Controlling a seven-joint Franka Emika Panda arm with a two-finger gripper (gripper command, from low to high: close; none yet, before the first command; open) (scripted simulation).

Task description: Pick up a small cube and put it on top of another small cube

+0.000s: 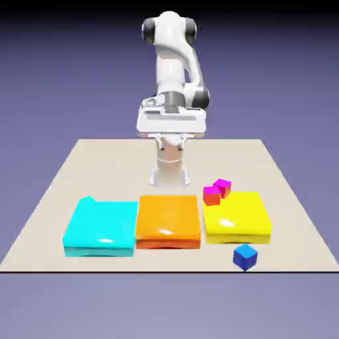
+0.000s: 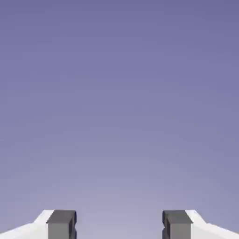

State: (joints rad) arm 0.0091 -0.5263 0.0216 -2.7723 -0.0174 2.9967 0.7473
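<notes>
A small glossy deep-blue cube (image 1: 245,257) sits on the table near its front edge, at the exterior view's right, just in front of the yellow slab. My gripper (image 1: 172,136) hangs high above the table's far side, well away from the cube. In the hand view my gripper (image 2: 119,225) is open, with its grey fingertips (image 2: 60,225) wide apart and only the plain backdrop between them. No cube shows in the hand view.
Three flat slabs lie in a row: cyan (image 1: 100,227), orange (image 1: 168,220) and yellow (image 1: 237,216). A magenta small cube (image 1: 222,186) and a pink-red one (image 1: 212,195) sit touching at the yellow slab's far left corner.
</notes>
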